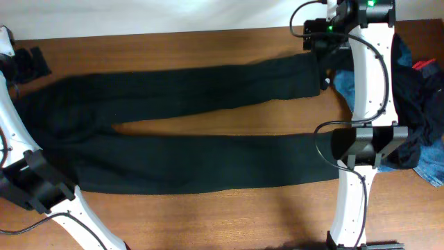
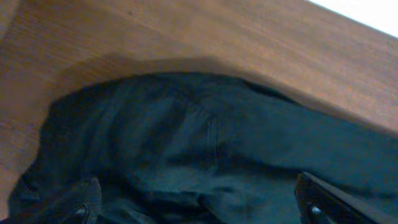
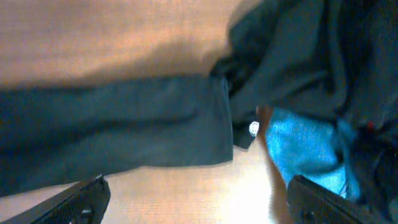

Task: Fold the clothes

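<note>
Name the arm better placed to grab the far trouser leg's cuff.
Right. The right gripper, open, hangs right by that cuff; the left gripper is far off at the waist end.

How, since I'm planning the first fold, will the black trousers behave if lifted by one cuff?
Probably floppy: the black trousers lie flat and creased on the table, so a lifted cuff would likely sag. With such long legs, the rest would probably trail, perhaps sliding on the wood.

We see a brown wooden table [image 1: 208,222] with fine grain running along its length and a faint sheen under the light. Beyond its far edge we see a plain white backdrop [image 1: 139,14].
</note>
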You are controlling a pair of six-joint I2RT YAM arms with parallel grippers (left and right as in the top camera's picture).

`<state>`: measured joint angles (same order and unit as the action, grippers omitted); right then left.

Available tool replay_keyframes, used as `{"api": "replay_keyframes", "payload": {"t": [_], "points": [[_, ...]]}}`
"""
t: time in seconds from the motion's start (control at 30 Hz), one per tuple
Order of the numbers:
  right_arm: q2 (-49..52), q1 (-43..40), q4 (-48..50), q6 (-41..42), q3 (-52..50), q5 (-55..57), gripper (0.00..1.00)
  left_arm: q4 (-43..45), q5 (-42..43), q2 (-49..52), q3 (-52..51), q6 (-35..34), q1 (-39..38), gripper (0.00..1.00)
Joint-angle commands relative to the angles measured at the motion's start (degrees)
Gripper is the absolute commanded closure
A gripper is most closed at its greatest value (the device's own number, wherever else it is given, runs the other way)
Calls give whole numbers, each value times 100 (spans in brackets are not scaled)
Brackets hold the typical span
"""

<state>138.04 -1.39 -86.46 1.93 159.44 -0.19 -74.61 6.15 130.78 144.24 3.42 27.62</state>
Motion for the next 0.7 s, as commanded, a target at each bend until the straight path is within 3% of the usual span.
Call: {"api": "replay_keyframes", "payload": {"t": [0.0, 0.3, 0.67], "points": [[-146, 155, -225, 111, 74, 90, 4, 61, 103, 146, 79, -15, 15, 1], [-144, 256, -450, 109, 74, 83, 4, 627, -520, 741, 79, -275, 59, 1], [-146, 258, -901, -17, 76, -48, 5, -1158, -597, 396, 271, -925, 306, 1]]}}
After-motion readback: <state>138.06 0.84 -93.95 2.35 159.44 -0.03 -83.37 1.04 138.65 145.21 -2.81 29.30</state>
